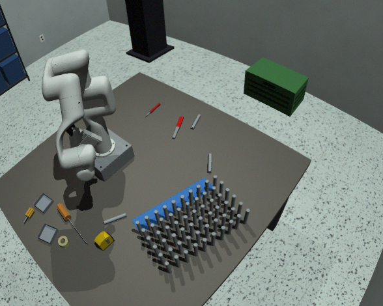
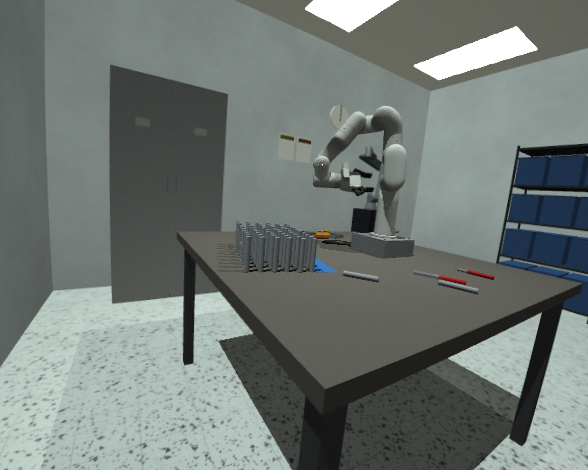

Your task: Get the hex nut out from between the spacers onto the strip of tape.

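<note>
The grey spacers (image 1: pixel 191 220) (image 2: pixel 276 246) stand upright in a dense grid on the right half of the table. The blue strip of tape (image 1: pixel 167 204) (image 2: pixel 325 266) lies along the grid's side that faces the robot. The hex nut is hidden among the spacers in both views. The hook pick (image 1: pixel 64 211) lies flat at the table's left, with its orange-brown handle toward the robot and its thin shaft pointing to the front edge. My gripper (image 2: pixel 367 183) (image 1: pixel 73 131) is open and empty. It is folded in high beside the arm's base, far from the pick and the spacers.
Near the pick lie two grey trays (image 1: pixel 43 202) (image 1: pixel 47 234), a small yellow screwdriver (image 1: pixel 29 213), a tape roll (image 1: pixel 62 241), a yellow tape measure (image 1: pixel 103 240) and a grey rod (image 1: pixel 114 218). Red-handled tools (image 1: pixel 178 126) (image 1: pixel 153 109) and more rods (image 1: pixel 209 162) lie farther back.
</note>
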Controlling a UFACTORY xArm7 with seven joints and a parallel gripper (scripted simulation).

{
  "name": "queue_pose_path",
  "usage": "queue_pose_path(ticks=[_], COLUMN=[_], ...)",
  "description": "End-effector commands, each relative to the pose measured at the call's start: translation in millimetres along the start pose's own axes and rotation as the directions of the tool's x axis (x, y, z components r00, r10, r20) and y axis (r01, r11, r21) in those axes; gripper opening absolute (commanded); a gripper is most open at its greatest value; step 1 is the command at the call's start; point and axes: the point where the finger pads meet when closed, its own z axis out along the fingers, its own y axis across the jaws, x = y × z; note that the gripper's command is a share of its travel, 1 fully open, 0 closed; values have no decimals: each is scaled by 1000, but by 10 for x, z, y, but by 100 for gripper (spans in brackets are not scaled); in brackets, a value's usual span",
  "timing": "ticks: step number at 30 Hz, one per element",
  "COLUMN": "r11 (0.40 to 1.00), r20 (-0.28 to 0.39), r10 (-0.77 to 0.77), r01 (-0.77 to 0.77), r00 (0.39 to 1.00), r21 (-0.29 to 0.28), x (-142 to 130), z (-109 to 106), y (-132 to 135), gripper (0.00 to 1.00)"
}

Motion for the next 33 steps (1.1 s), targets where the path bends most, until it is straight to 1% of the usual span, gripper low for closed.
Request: queue_pose_path(ticks=[1,5,8,10,12,15,16,17,19,21,22,23,25,26,27,28,29,30,32,33], r11=[1000,1000,999,994,982,934,934,908,908,838,838,796,796,749,749,700,700,649,649,600], r20=[1,3,12,27,54,133,133,172,172,269,269,327,327,390,390,456,456,525,525,593], r10=[0,-5,-38,-83,-148,-271,-271,-315,-315,-397,-397,-431,-431,-460,-460,-481,-481,-494,-494,-498], r01=[0,5,38,85,153,294,294,349,349,466,466,525,525,584,584,641,641,695,695,745], r00=[1000,1000,999,996,988,953,953,934,934,878,878,841,841,798,798,749,749,694,694,633], r21=[-2,-6,-31,-65,-113,-202,-202,-232,-232,-283,-283,-301,-301,-312,-312,-315,-315,-308,-308,-292], x=[1,-6,-51,-113,-205,-398,-398,-476,-476,-650,-650,-746,-746,-847,-847,-952,-952,-1061,-1061,-1173], z=[-5,-6,-16,-33,-62,-145,-145,-186,-186,-294,-294,-361,-361,-437,-437,-521,-521,-612,-612,-710], y=[-3,4,51,114,207,393,393,464,464,610,610,682,682,749,749,811,811,866,866,910], gripper=[100,100,100,100,100,100,100,100,100,100,100,100,100,100,100,100,100,100,100,100])
